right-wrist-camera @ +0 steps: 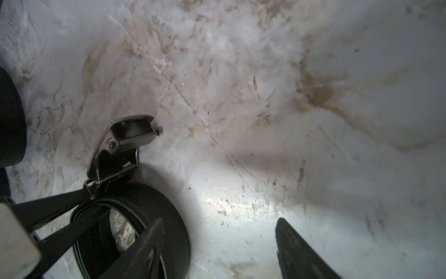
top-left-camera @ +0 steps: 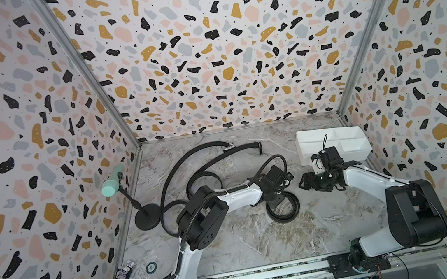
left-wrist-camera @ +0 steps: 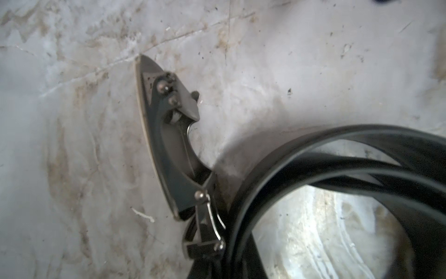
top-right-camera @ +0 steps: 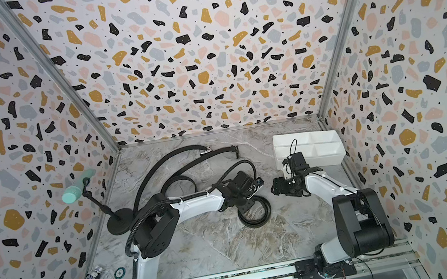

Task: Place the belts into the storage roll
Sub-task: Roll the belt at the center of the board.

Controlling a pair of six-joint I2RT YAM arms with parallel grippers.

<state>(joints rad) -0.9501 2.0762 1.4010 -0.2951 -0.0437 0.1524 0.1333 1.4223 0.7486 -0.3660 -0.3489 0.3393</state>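
Observation:
A black belt coiled into a ring (top-left-camera: 287, 215) (top-right-camera: 257, 217) lies mid-floor. My left gripper (top-left-camera: 276, 202) (left-wrist-camera: 224, 261) is shut on this coiled belt (left-wrist-camera: 337, 169) right beside its metal buckle (left-wrist-camera: 173, 140). My right gripper (top-left-camera: 303, 183) (right-wrist-camera: 220, 253) hovers open just right of the coil (right-wrist-camera: 173, 217); one finger (right-wrist-camera: 144, 251) overlaps the ring, and only floor lies between the fingers. Two more belts (top-left-camera: 188, 155) (top-left-camera: 219, 159) sprawl in long curves at the back. The storage roll, a white divided tray (top-left-camera: 338, 135) (top-right-camera: 314, 139), sits at the back right.
A mint-headed microphone (top-left-camera: 113, 183) on a black round-based stand (top-left-camera: 147, 217) stands at the left wall. A ribbed black cable hose (top-left-camera: 276, 162) arcs over the left arm. Small bits (top-left-camera: 151, 267) lie at the front left. Patterned walls close three sides.

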